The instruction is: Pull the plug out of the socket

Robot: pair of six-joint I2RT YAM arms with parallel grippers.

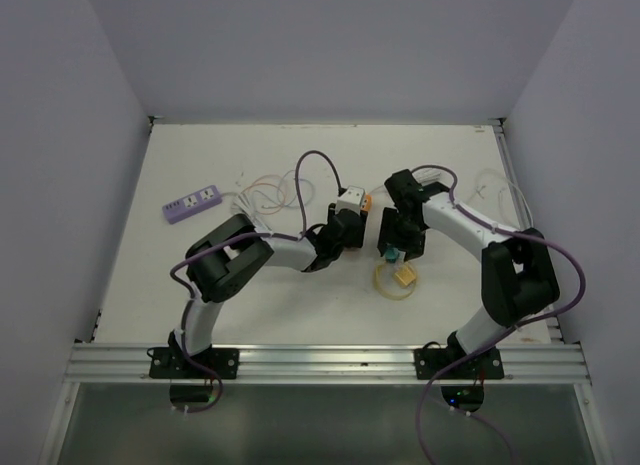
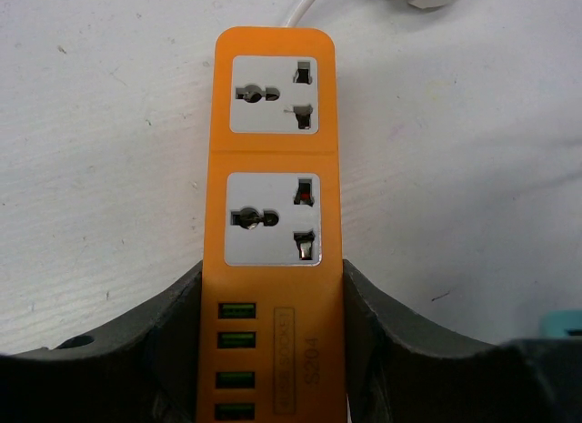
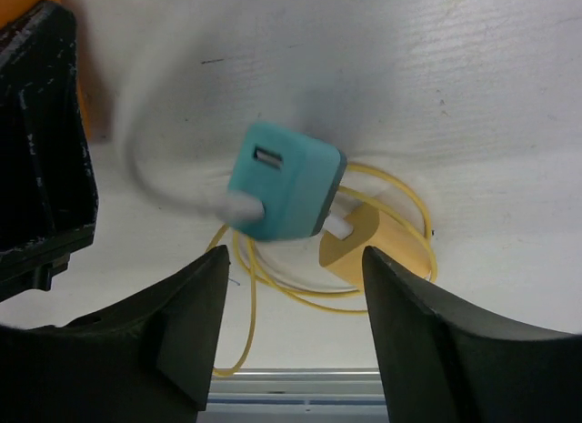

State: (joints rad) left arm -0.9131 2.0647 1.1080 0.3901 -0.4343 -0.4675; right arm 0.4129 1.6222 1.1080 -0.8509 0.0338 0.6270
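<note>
An orange socket strip [image 2: 273, 214] with two empty white outlets and green USB ports lies on the white table, and my left gripper [image 2: 273, 276] is shut on its near end. From above, the strip [image 1: 352, 198] shows just beyond the left gripper [image 1: 345, 223]. The plug [image 3: 286, 182] is a teal cube with a white cable, motion-blurred, clear of the socket. It sits just beyond the tips of my right gripper [image 3: 296, 259], which is open with nothing between its fingers. In the top view the plug [image 1: 392, 255] is below the right gripper [image 1: 396, 243].
A coiled yellow cable with a yellow plug [image 3: 364, 246] lies under the teal plug, near the table's front rail [image 1: 330, 360]. A purple power strip [image 1: 192, 202] and loose thin cables [image 1: 265, 195] lie at the back left. White walls enclose the table.
</note>
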